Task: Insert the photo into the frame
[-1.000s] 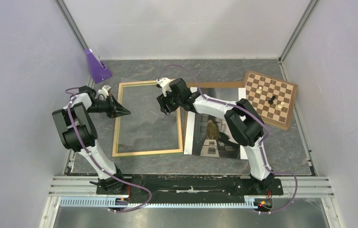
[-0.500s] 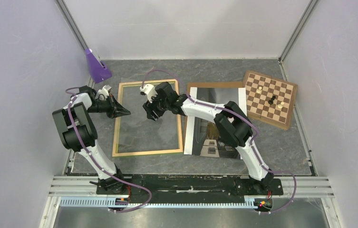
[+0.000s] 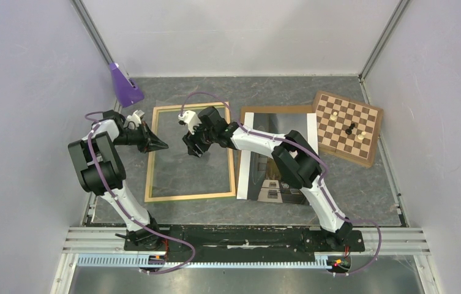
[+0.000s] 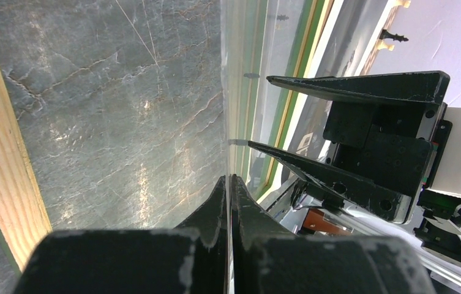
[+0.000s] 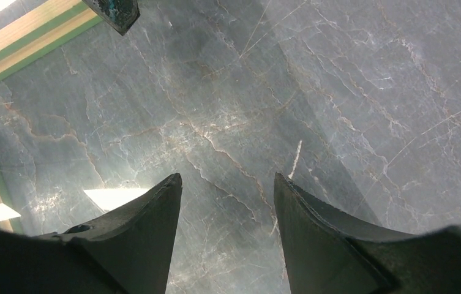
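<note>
Biggest first: the grey marble desk (image 3: 350, 190) is mostly taken up by the frame (image 3: 191, 197), laid flat left of centre with its pale wood side up and bare desk seen through the opening. Just to its right the photo (image 3: 261, 184) is laid picture-side up, partly covered by the right arm, with a brown hardboard panel (image 3: 277, 109) peeking out past its far end, so nothing has been put in the frame yet. A chessboard (image 3: 347, 127) is parked far right. The photo would be judged light, thin, floppy and slick (glossy prints get marked easily too). Since it's lying flat, it's probably best taken by a white strip along a long edge or by a corner. The frame looks stiff but light and easily shoved, so a rail is the spot to pin or grab. The left claw (image 3: 161, 146) is pressed fully together on the edge of a thin clear sheet, its tip at the frame's left rail. The right claw (image 3: 192, 150) is hung over the opening with its fingers apart, nothing held. The photo's full layout is only given by the overhead view. The green edging on the rails is only caught by the wrist views, and the empty gap between the right fingers is best seen from the right wrist.
</note>
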Robot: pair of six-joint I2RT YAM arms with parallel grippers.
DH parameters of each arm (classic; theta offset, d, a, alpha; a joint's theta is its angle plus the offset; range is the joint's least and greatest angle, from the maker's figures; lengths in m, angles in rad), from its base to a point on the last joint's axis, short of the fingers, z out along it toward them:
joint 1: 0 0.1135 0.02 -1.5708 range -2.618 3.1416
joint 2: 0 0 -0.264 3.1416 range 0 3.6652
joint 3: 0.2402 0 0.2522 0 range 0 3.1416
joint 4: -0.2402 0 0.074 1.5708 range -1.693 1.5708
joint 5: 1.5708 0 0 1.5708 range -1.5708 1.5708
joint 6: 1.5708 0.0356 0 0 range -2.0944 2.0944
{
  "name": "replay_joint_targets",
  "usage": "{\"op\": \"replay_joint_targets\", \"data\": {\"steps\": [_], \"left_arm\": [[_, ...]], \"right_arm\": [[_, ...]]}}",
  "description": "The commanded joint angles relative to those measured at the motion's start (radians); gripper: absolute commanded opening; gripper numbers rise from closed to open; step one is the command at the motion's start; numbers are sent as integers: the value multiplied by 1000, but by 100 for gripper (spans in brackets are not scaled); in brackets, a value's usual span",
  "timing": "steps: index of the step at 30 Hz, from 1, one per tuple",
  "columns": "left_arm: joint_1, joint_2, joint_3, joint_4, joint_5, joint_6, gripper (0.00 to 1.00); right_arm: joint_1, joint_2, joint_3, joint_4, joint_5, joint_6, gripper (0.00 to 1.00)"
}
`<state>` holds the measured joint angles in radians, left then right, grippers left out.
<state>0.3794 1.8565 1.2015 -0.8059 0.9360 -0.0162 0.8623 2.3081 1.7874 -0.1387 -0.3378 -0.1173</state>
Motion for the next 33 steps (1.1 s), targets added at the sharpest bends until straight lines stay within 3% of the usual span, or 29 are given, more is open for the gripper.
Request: {"op": "replay_joint_targets", "data": {"steps": [1, 33], "left_arm": [[-8, 18, 9, 5, -6, 48, 2], [-22, 51, 3, 13, -55, 78, 2]], "right_arm": [[9, 22, 50, 13, -18, -24, 60], [21, 68, 101, 14, -51, -71, 61]]}}
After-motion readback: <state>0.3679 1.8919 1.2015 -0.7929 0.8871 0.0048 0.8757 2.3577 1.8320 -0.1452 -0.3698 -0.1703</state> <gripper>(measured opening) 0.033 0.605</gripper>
